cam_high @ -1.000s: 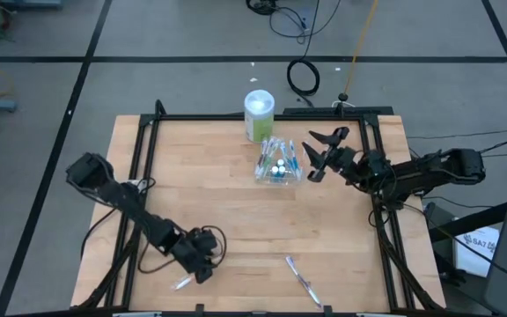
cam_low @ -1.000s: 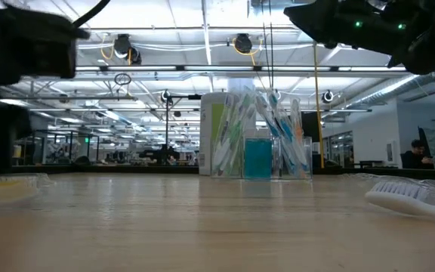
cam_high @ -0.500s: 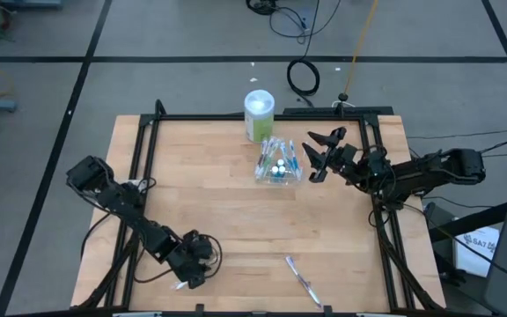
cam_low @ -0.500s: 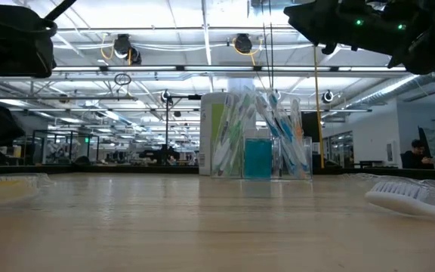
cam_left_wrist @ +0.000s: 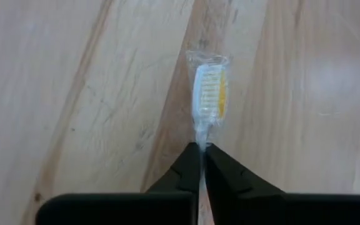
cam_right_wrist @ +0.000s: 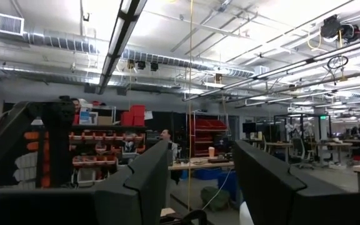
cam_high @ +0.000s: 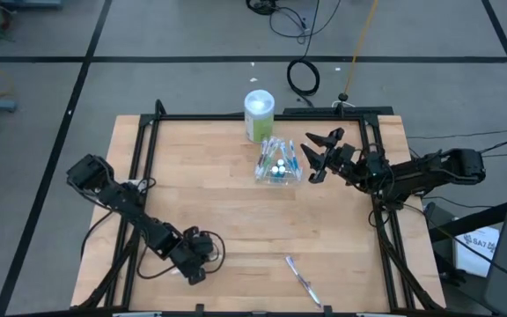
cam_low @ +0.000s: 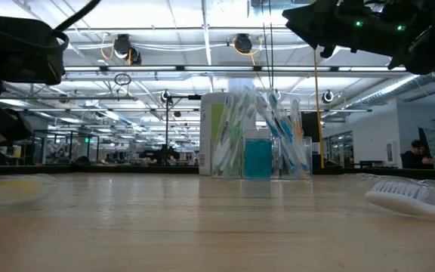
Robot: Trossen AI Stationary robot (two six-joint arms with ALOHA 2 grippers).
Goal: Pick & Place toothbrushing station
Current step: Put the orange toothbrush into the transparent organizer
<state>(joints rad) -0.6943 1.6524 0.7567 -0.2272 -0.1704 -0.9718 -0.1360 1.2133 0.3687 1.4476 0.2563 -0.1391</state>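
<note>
Down near the front edge of the desk [cam_high: 236,220], toward its left corner, the left gripper [cam_left_wrist: 201,150] is clamped on a wrapped toothbrush [cam_left_wrist: 209,94]. In the left wrist view its two dark fingers [cam_left_wrist: 186,169] pinch together on the thin neck of the brush, just below the head, which has yellow and white bristles under a clear film and lies against the wood. From above, the same gripper [cam_high: 192,271] sits low on the boards at the end of the left arm, which reaches in from the left edge.

Also close to the front edge, but right of the middle, a second toothbrush [cam_high: 301,279] lies flat and diagonal, well apart from the left gripper; the low view shows its white bristled head [cam_low: 408,194] at the right.

Farther back, around the middle of the desk's rear half, stands the clear plastic holder [cam_high: 277,164] holding a bundle of upright toothbrushes [cam_low: 281,128] and teal tubes [cam_low: 257,159] with white caps. Just behind it, by the rear edge, is a white and green cylindrical container [cam_high: 259,115].

Just right of the holder, the right gripper [cam_high: 317,157] hangs above the desk with its fingers spread and nothing between them. Its wrist view looks level past those fingers [cam_right_wrist: 144,181] into the room beyond.
</note>
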